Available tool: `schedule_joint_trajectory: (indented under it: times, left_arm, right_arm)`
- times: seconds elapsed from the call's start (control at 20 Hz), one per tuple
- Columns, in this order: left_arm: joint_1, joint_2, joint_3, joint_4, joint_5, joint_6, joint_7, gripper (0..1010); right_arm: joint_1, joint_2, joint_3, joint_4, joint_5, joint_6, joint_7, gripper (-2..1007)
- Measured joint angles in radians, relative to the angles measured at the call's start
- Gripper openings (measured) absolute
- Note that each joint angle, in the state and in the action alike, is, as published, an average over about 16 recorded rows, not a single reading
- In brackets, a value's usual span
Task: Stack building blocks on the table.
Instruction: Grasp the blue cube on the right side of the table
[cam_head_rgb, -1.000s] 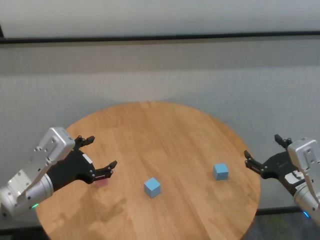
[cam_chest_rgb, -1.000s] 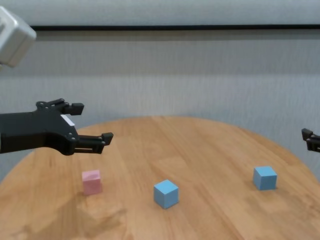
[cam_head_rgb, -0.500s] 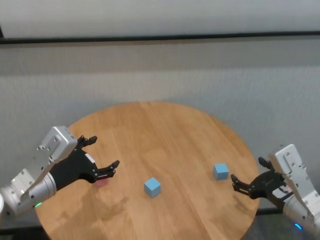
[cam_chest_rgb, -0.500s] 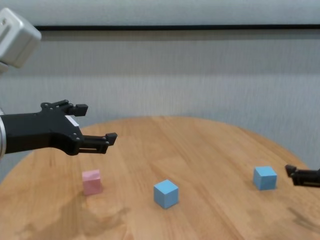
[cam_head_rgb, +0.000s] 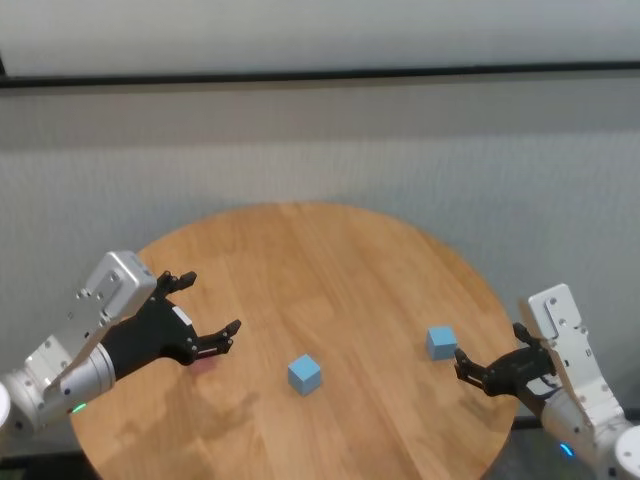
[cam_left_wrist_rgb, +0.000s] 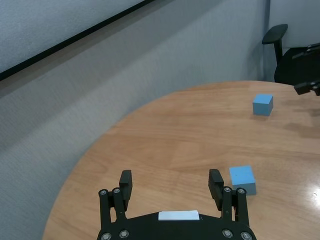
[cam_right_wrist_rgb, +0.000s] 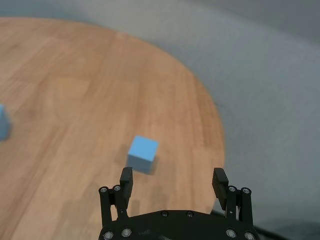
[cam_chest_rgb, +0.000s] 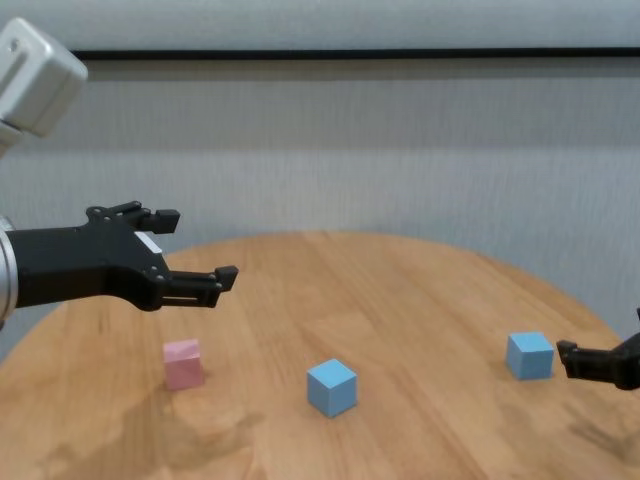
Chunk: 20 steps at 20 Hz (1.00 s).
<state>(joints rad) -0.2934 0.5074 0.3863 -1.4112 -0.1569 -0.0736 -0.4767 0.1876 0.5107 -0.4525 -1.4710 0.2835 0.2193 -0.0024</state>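
Watching the chest view, I see the near blue block (cam_chest_rgb: 332, 388) sitting alone mid-desk (cam_chest_rgb: 400, 300), with the pink block (cam_chest_rgb: 184, 364) to its left. My left gripper (cam_chest_rgb: 190, 250) hovers above the pink one, jaws spread wide and empty. My right gripper (cam_head_rgb: 490, 355) sits low just beside the far blue block (cam_head_rgb: 441, 342), jaws wide too, not touching it.

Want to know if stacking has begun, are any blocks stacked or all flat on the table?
All flat and apart: pink block, middle blue block and right blue block each sit singly on the table.
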Motion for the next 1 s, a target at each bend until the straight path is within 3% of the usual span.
schedule_joint_trajectory:
  times: [0.45, 0.75, 1.0]
  left_arm:
    - [-0.003, -0.003, 0.002, 0.005, -0.002, 0.001, -0.001, 1002]
    - [-0.004, -0.003, 0.002, 0.006, -0.002, 0.001, -0.002, 1002]
    - [-0.004, -0.004, 0.003, 0.007, -0.002, 0.001, -0.002, 1002]
  right_arm:
    - [0.031, -0.083, -0.012, 0.047, -0.043, 0.015, -0.021, 1001]
    - [0.045, -0.104, -0.028, 0.065, -0.081, 0.001, -0.013, 1001]
    - [0.047, -0.114, -0.029, 0.075, -0.107, -0.005, -0.015, 1001]
